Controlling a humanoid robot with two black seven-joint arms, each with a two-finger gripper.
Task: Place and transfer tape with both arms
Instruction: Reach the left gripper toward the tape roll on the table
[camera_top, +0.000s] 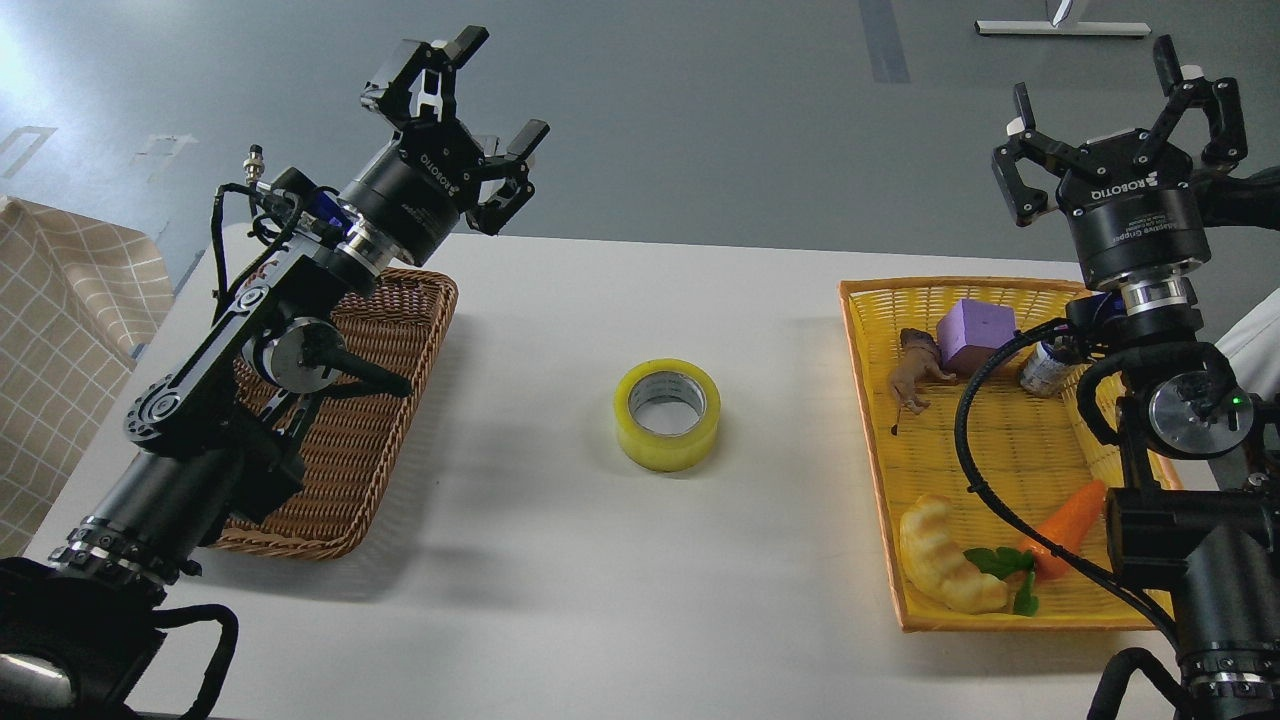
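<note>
The tape, a wide yellow roll with a grey-white core, lies flat on the white table at its middle, touched by nothing. My left gripper is open and empty, raised above the far end of the brown wicker basket, well to the tape's left. My right gripper is open and empty, raised above the far right end of the yellow basket, well to the tape's right.
The yellow basket holds a purple block, a brown animal figure, a small jar, an orange carrot toy and a pale croissant toy. A checkered cloth hangs at the left.
</note>
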